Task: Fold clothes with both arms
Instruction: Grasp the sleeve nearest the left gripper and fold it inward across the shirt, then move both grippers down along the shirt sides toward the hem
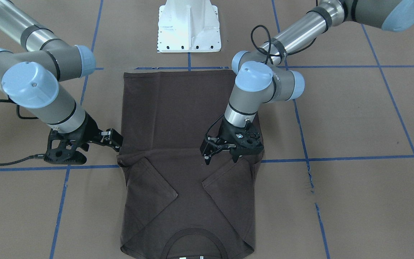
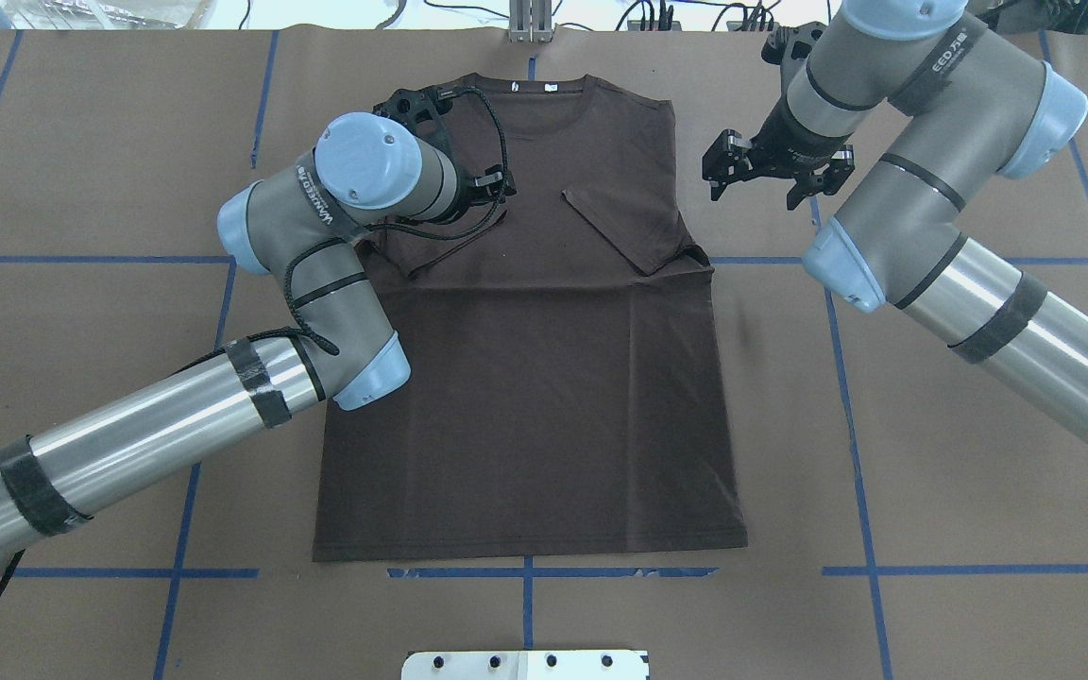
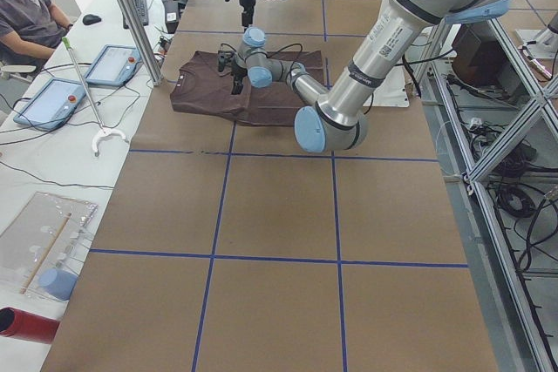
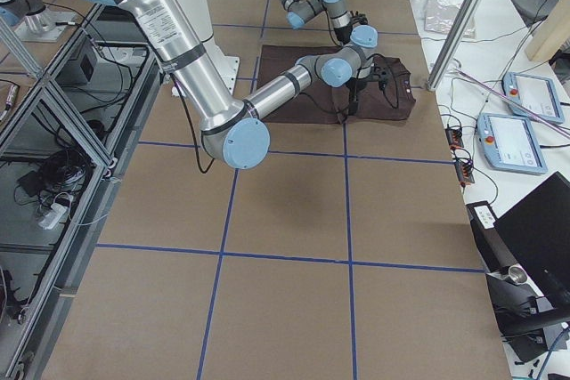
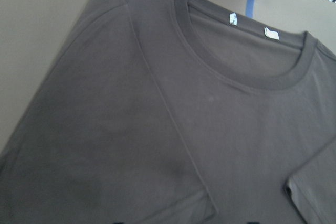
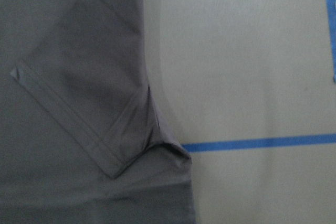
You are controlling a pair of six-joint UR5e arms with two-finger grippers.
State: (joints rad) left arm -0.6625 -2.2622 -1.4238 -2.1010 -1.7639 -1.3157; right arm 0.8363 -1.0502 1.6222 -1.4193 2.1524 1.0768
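- The left arm (image 2: pixel 317 217) reaches from the near left corner of the tabletop (image 2: pixel 931 425) over the garment's left shoulder.
- The left gripper (image 1: pixel 225 154) hangs over the folded-in left sleeve (image 1: pixel 228 183). It holds nothing. In the left wrist view only two dark tips show at the bottom edge, well apart, so the jaws stand wide.
- The dark brown T-shirt (image 2: pixel 544 378) lies flat in the middle of the tabletop. Its ribbed collar (image 5: pixel 236 77) is at the far edge and its hem is toward the near edge, close to the white pedestal base (image 2: pixel 525 664).
- Two small white neck labels (image 5: pixel 271 34) sit inside the collar.
- The right sleeve (image 2: pixel 634 222) is also folded inward onto the chest. A small bunch of cloth sits at its armpit corner, on a blue tape line (image 2: pixel 846 378).
- The right gripper (image 2: pixel 773 184) hovers over bare tabletop just beside the shirt's right edge, off the cloth. Its fingers are spread wide and empty.
- The right arm (image 2: pixel 922 217) comes in from the right edge of the tabletop.
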